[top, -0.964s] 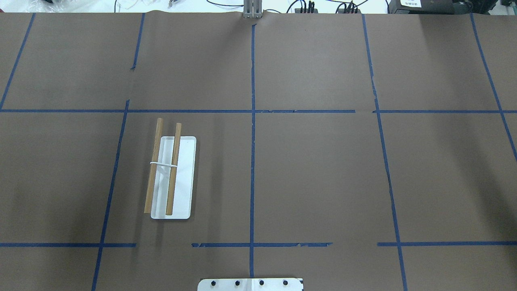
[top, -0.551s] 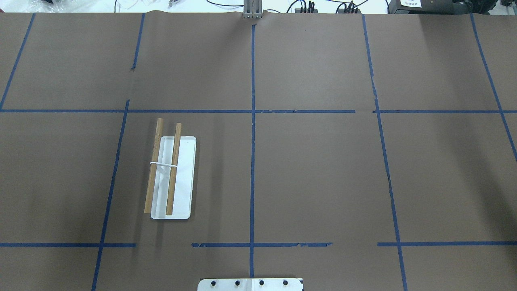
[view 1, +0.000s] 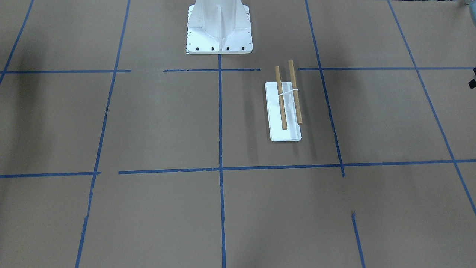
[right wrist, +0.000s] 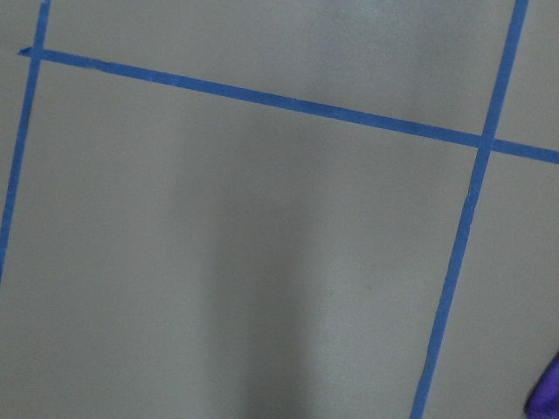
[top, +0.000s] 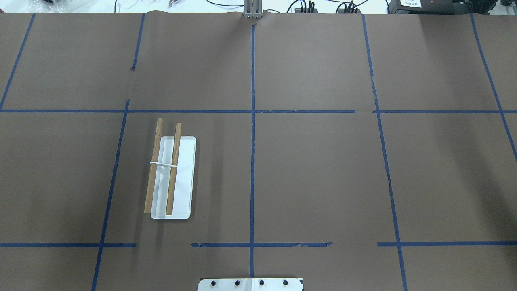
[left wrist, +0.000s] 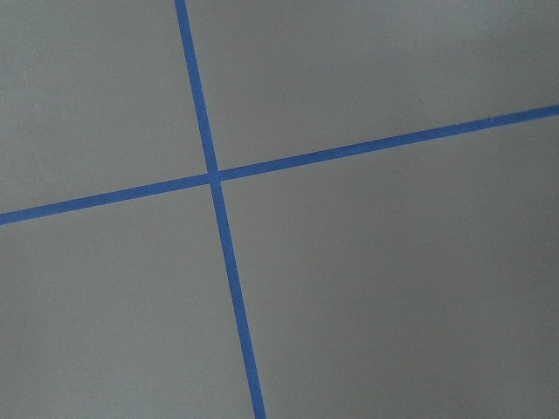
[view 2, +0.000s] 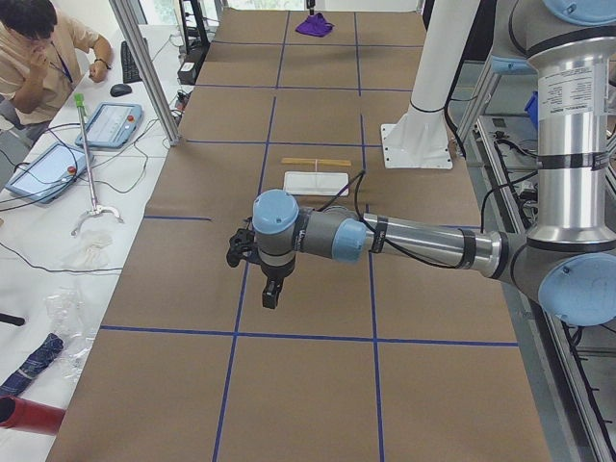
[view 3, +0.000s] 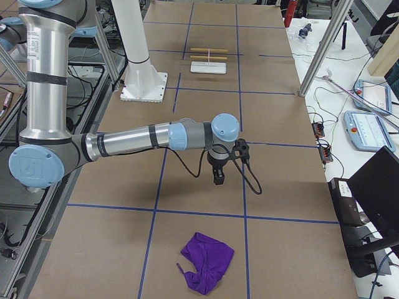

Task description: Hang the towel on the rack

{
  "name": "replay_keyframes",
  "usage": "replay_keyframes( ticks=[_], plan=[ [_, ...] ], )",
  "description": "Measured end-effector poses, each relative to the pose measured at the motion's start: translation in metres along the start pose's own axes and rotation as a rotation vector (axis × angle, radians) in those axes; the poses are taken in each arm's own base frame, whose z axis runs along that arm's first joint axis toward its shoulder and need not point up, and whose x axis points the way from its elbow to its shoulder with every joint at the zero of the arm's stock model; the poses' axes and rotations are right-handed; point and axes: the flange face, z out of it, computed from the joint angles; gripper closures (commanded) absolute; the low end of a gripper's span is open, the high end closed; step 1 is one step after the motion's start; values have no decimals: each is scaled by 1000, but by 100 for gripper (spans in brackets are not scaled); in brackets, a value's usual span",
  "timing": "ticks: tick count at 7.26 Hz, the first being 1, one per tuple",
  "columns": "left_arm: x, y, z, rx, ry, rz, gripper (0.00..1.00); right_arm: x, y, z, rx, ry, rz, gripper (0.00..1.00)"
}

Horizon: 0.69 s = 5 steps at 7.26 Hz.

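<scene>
The rack [top: 171,178] stands on the table's left half: a flat white base with two wooden dowels joined by a white crosspiece. It also shows in the front view [view 1: 284,108] and both side views [view 2: 316,178] [view 3: 208,62]. The purple towel [view 3: 206,261] lies crumpled on the table's far right end, far from the rack; it shows small in the left side view [view 2: 315,25] and at the corner of the right wrist view [right wrist: 546,397]. The left gripper [view 2: 271,294] and the right gripper [view 3: 219,177] hang above bare paper. I cannot tell whether they are open or shut.
Brown paper with a blue tape grid covers the table. The large white bolted pedestal [view 1: 219,29] stands at the robot's side. An operator [view 2: 38,58] sits beyond the table's far edge, with teach pendants [view 2: 106,125] and cables nearby.
</scene>
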Motion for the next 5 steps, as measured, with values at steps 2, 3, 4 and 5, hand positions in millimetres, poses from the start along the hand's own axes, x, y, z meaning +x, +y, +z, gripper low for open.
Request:
replay_keyframes(
  ticks=[2, 3, 4, 5],
  plan=[
    [8, -3, 18, -28, 7, 25, 0, -9, 4, 3, -8, 32, 63, 0],
    [10, -3, 27, -43, 11, 32, 0, 1, 12, 11, -27, 57, 73, 0],
    [12, -4, 32, -51, 13, 35, 0, 14, 19, 21, -52, 78, 52, 0],
    [12, -4, 34, -54, 13, 35, 0, 29, 26, 31, -78, 97, 23, 1]
  ],
)
